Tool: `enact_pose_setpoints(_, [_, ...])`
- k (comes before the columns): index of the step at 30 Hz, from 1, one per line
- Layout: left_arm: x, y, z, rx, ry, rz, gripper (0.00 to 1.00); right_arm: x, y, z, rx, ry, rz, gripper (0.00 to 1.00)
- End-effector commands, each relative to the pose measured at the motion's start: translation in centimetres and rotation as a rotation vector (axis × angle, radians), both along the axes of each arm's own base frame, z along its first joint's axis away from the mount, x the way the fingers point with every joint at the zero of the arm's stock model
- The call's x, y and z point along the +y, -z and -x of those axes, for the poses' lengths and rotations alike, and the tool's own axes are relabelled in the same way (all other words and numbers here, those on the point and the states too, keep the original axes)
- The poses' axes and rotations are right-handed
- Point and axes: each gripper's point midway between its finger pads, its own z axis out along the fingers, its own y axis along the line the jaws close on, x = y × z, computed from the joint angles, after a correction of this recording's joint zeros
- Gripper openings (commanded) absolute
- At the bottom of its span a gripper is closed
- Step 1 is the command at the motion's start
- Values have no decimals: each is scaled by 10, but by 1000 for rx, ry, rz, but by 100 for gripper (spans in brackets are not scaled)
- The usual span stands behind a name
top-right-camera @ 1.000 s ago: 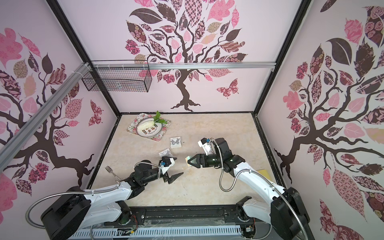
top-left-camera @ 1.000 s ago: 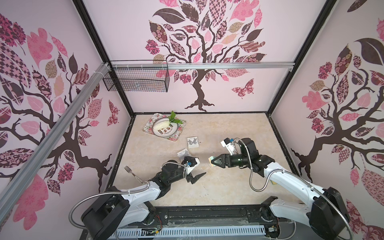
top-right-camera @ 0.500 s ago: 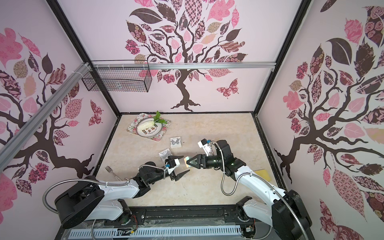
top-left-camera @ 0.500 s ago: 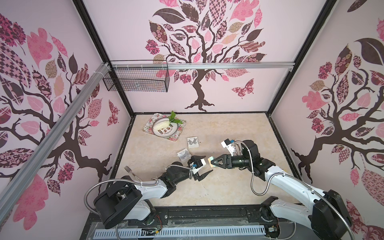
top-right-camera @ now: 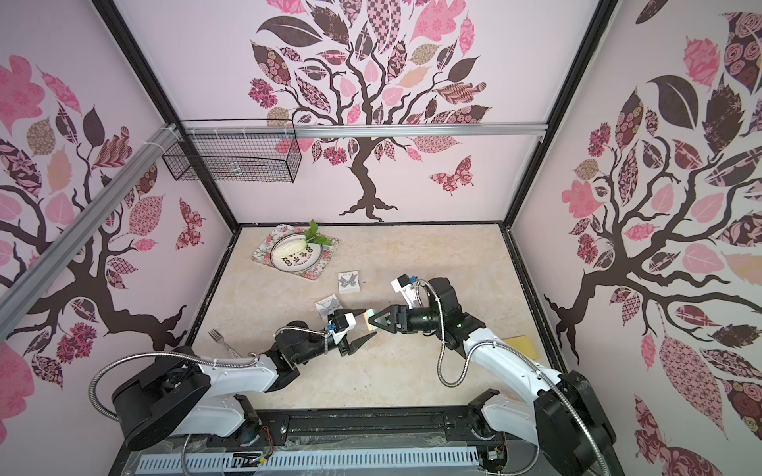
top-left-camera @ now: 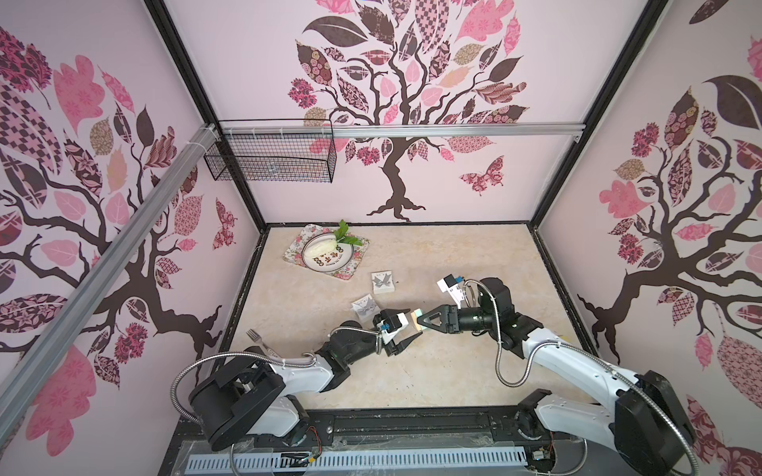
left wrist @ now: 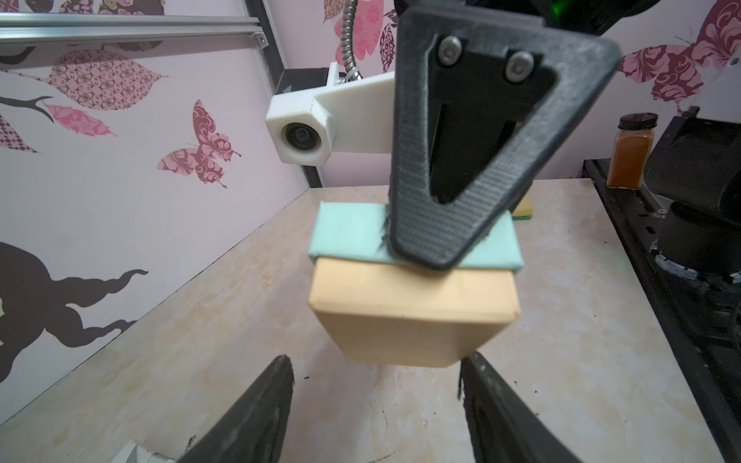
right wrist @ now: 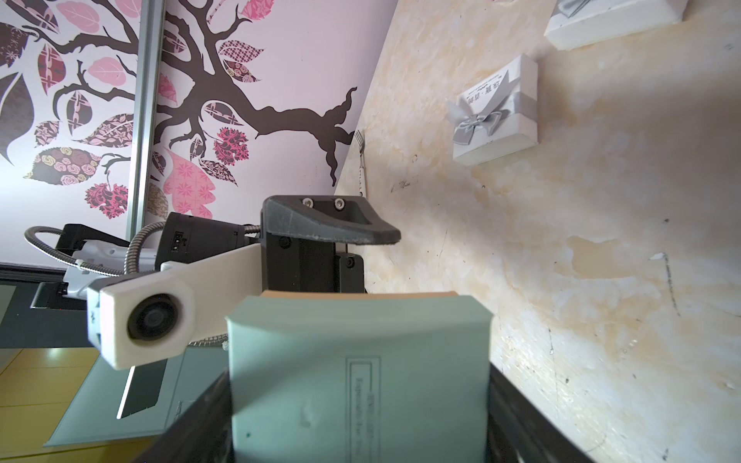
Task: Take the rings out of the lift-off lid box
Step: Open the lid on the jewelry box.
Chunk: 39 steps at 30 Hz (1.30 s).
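The lift-off lid box [top-left-camera: 415, 319] hangs above the table between the two arms, with its mint lid [left wrist: 349, 232] toward the right arm and its tan base [left wrist: 409, 312] toward the left arm. My right gripper [right wrist: 359, 401] is shut on the lid's two sides and appears in both top views [top-right-camera: 373, 319]. My left gripper [left wrist: 377, 362] is open. Its fingertips [left wrist: 284, 360] stand either side of the base's free end and do not visibly press it. Both top views show it just left of the box [top-left-camera: 408, 325]. The rings are hidden.
Two white gift boxes with grey bows [top-left-camera: 382, 282] [top-left-camera: 365, 307] lie behind the arms. A plate on a floral tray [top-left-camera: 325, 251] sits at the back left, and a fork [top-left-camera: 257, 340] lies by the left wall. A yellow sponge [top-right-camera: 521, 344] and a spice jar [left wrist: 633, 150] are at the right.
My left gripper has moved right up to the box's base and its jaws have narrowed. The right gripper still holds the box in about the same place.
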Motion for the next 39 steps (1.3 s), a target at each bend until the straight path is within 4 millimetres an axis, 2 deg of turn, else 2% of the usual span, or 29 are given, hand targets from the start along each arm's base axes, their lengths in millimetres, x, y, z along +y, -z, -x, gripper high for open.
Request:
enact_pose_setpoints(1, [-8, -22, -1, -50, 25, 44, 67, 2, 3, 1, 32, -5, -12, 78])
enact_pose_setpoints(4, [-9, -24, -1, -56, 26, 48, 66, 3, 5, 1, 37, -4, -12, 78])
enact_pose_setpoints(10, [-11, -27, 1, -44, 46, 58, 56, 3, 7, 2, 39, -6, -13, 78])
enact_pose_setpoints(23, [-12, -26, 2, -32, 53, 61, 46, 2, 8, 3, 42, -5, -15, 79])
enact_pose_setpoints(39, [-8, -21, 2, -23, 37, 55, 40, -1, 1, 0, 21, 9, -20, 81])
